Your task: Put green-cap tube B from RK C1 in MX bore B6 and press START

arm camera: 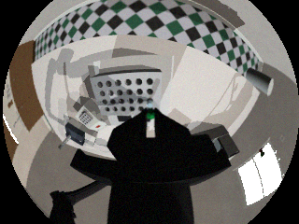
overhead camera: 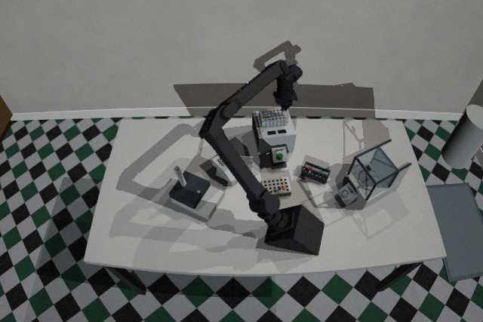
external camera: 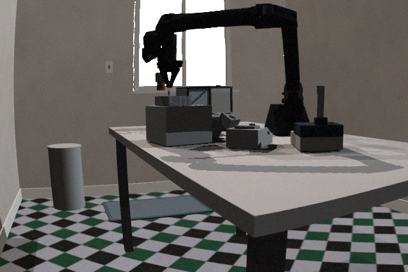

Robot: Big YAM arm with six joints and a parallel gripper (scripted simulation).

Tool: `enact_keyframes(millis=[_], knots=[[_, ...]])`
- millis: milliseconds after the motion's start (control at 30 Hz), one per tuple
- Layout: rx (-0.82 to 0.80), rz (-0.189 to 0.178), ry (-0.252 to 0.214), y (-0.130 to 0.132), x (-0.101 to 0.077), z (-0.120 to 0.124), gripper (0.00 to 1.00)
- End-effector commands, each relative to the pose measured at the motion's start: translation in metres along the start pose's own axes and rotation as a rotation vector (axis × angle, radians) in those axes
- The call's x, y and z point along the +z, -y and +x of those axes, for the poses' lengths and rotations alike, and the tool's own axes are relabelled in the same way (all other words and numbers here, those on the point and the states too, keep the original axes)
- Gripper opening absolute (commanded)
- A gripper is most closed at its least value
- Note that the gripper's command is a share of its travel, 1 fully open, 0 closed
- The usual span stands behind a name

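Tube B [arm camera: 149, 123] is held upright between the closed jaws of the gripper [overhead camera: 284, 107], green cap uppermost in the wrist view, over the right-hand end of the bored block on top of the mixer MX [overhead camera: 273, 131]. We judge the step in hand to be the carry and alignment over bore B6; the tube is not yet seated. In the exterior view its lower tip reaches the block, with no visible gap.

We judge that the next move calls for a straight vertical descent into the correct bore, pressing to the bottom without dragging the block sideways, then release and a press on the green START key [overhead camera: 279, 155] on the sloping front. We cannot tell from these views which bore lies directly beneath the tip.

The tube rack RK [overhead camera: 277, 185] stands near the arm's base, with other tubes in it. The white bench [overhead camera: 148, 232] carries all stations upright under overlapping shadows. The floor is chequered green, black and white; a grey cylinder [external camera: 65, 176] and a flat mat [external camera: 158, 206] lie beside the bench, and a bright window [external camera: 182, 35] sits in the wall seen behind the mixer.
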State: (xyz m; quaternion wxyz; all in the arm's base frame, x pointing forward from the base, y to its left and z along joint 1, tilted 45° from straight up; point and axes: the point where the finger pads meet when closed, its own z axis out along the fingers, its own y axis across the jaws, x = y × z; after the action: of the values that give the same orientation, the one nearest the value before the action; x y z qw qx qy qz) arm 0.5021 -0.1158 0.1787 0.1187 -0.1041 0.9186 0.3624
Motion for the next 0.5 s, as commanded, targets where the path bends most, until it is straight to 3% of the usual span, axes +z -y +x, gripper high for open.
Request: enact_keyframes(millis=[0,467], knots=[[-0.033,0.005,0.004,-0.0060,0.0025,-0.0121,0.09],[-0.030,0.001,-0.001,-0.0069,0.0055,-0.0063,0.09]])
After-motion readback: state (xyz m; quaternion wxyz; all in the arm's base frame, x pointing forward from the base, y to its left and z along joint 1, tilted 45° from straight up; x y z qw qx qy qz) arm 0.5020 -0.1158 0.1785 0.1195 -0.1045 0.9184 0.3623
